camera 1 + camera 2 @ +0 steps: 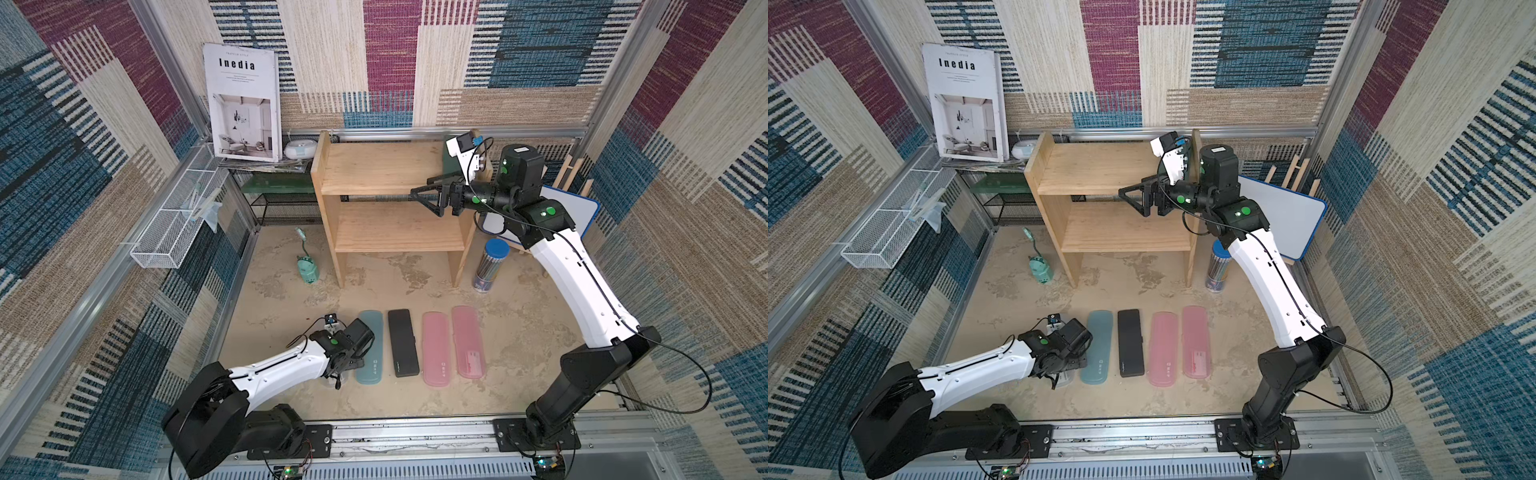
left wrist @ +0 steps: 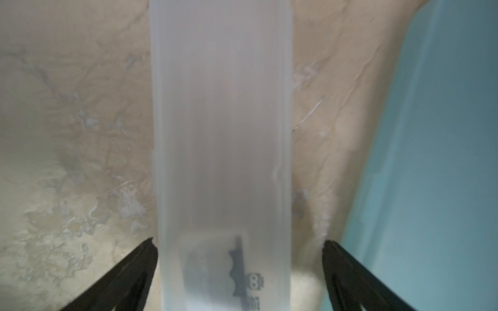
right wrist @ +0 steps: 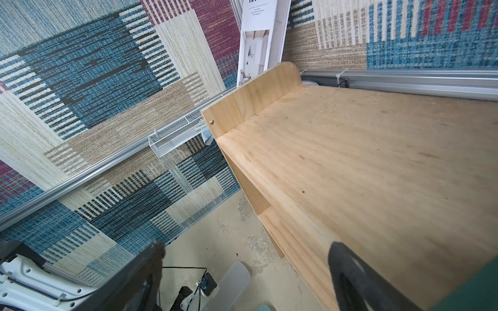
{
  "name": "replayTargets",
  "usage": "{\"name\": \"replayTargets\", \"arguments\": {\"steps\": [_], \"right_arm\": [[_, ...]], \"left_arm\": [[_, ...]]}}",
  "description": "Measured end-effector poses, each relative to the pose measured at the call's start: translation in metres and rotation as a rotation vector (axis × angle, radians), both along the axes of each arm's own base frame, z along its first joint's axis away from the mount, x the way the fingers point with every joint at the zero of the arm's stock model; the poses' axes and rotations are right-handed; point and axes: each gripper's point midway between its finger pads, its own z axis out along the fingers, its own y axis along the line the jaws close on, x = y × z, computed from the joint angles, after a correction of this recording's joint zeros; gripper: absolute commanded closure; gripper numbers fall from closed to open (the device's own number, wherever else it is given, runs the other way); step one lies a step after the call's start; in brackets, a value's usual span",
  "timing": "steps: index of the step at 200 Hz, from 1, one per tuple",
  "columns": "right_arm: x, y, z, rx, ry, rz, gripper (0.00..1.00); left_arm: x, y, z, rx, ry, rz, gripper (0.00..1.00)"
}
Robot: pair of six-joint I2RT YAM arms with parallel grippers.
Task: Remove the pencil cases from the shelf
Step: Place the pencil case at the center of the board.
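Note:
The wooden shelf (image 1: 382, 166) (image 3: 350, 161) stands at the back. A dark green pencil case (image 1: 448, 160) (image 3: 479, 290) stands on edge at the right end of its top tier. My right gripper (image 1: 424, 187) (image 3: 246, 246) hovers open just beside that case, touching nothing. On the table in front lie a teal case (image 1: 370, 347), a black case (image 1: 402, 343) and two pink cases (image 1: 438, 349) (image 1: 468, 343). My left gripper (image 1: 337, 376) (image 2: 239, 242) points down, open, straddling a translucent white case (image 2: 221, 134) (image 3: 234, 280) that lies flat left of the teal one.
A blue-lidded pencil tube (image 1: 490, 266) stands right of the shelf, with a whiteboard (image 1: 573, 216) behind it. A small teal lamp (image 1: 306, 270) sits left of the shelf. A black mesh rack (image 1: 286, 208), a book (image 1: 243, 104) and a white wire basket (image 1: 178, 224) line the left side.

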Motion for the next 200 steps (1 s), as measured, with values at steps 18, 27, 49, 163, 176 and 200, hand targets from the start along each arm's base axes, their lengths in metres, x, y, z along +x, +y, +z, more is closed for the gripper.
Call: {"name": "replayTargets", "arguments": {"steps": [18,27,49,163,176,200], "right_arm": [[0.000,-0.001,0.001,0.001,-0.001,-0.001,0.01],[0.000,-0.001,0.001,0.003,0.000,-0.002,0.01],[0.000,-0.001,0.001,0.003,0.000,-0.001,0.01],[0.034,-0.054,0.033,0.050,-0.029,-0.222,0.01],[0.033,-0.062,0.040,0.060,-0.040,-0.239,0.01],[0.014,-0.068,0.062,0.087,-0.097,-0.216,0.01]], "left_arm": [[0.018,-0.008,0.034,-0.014,-0.070,-0.007,0.03],[0.025,-0.009,0.051,-0.019,-0.098,-0.003,0.06],[0.032,-0.007,0.079,-0.015,-0.126,0.011,0.30],[0.062,-0.060,0.177,-0.332,-0.369,-0.202,0.04],[0.070,-0.073,0.207,-0.382,-0.439,-0.261,0.00],[0.079,-0.096,0.245,-0.452,-0.528,-0.362,0.00]]}}
